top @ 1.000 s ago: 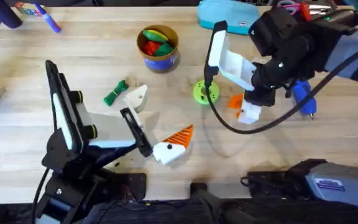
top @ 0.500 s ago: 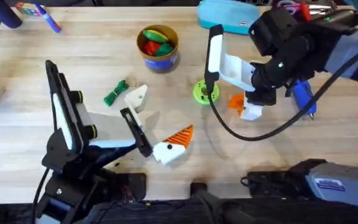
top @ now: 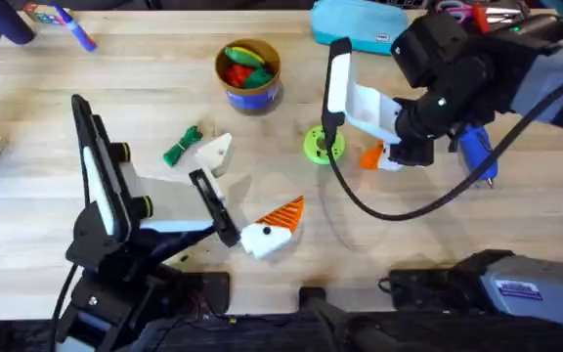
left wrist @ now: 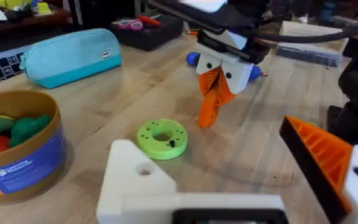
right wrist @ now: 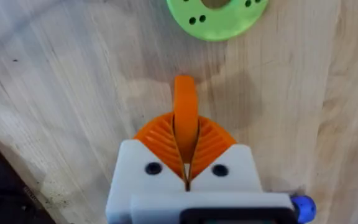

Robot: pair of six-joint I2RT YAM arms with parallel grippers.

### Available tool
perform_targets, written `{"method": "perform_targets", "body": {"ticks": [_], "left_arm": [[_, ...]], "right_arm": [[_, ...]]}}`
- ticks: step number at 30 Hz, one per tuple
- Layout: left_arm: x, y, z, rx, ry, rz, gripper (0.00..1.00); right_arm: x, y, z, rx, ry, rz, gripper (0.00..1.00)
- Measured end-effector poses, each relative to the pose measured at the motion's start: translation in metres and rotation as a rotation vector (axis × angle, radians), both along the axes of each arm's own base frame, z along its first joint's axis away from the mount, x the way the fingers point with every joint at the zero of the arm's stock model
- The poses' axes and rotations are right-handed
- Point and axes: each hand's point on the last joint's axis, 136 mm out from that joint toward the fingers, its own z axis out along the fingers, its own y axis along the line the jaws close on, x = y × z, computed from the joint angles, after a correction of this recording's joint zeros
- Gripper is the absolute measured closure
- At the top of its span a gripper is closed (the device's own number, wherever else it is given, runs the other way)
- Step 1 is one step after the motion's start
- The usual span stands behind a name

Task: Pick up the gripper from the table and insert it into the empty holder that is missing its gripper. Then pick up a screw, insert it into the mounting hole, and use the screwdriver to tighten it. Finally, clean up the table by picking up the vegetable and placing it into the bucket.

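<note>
My right gripper (top: pixel 369 158) is shut on the loose orange gripper (right wrist: pixel 185 93), which points down just above the table beside the green disc (top: pixel 323 144). In the left wrist view the gripper piece (left wrist: pixel 205 118) hangs below the white fingers. My left gripper (top: pixel 250 191) stands open, one side an empty white holder (top: pixel 218 152) and the other an orange ribbed finger (top: pixel 286 210). The dark-green vegetable (top: pixel 182 147) lies beside the holder. The bucket (top: pixel 252 93) holds toy pieces. The blue screwdriver (top: pixel 477 152) lies partly behind the right arm. The screw is out of view.
A teal pouch (top: pixel 360 24) lies at the far edge and a blue marker (top: pixel 74 29) at the far left. A black cable loops across the table under the right arm. Bare wood lies between the two grippers.
My right gripper has closed on the orange gripper piece. The left arm has not moved.
</note>
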Motion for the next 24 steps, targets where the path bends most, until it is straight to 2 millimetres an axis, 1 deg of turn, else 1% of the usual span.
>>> {"method": "perform_targets", "body": {"ticks": [10, 16, 24], "left_arm": [[0.0000, 0.0000, -0.0001, 0.000, 0.000, 0.000, 0.015], [0.0000, 0.0000, 0.0000, 0.000, 0.000, 0.000, 0.015], [0.0000, 0.0000, 0.0000, 0.000, 0.000, 0.000, 0.015]], "right_arm": [[0.0000, 0.0000, 0.0001, 0.001, 0.000, -0.004, 0.989], [-0.0005, -0.0002, 0.0000, 0.005, 0.004, -0.042, 0.989], [-0.0024, 0.0029, 0.0000, 0.043, 0.025, -0.186, 0.990]]}}
